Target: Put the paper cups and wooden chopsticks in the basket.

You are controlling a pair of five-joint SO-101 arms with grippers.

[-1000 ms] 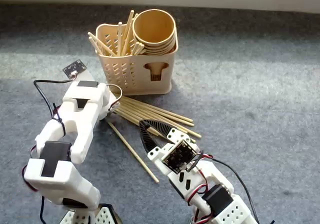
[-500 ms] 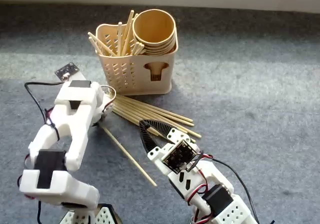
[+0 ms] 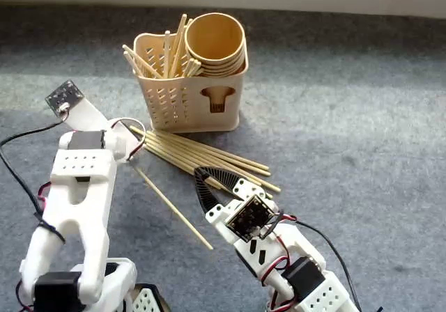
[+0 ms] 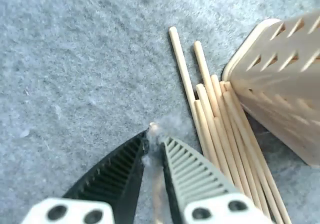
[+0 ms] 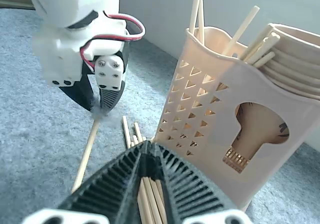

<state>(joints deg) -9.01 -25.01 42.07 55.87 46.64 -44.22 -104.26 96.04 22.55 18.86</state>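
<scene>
Grey carpet [image 3: 362, 117] w/ basket [image 3: 174, 106] at the back: paper cups [image 3: 214, 40] stacked inside, upright chopsticks [image 3: 171, 51] beside them. Loose bundle [image 3: 209, 155] of chopsticks lies on the carpet just in front of the basket. L gripper [image 4: 153, 136]: fingers clamped on the raised end of a single chopstick [image 3: 172, 209] beside the bundle. R gripper [image 5: 148, 151]: fingers together at the tips, over the bundle.
</scene>
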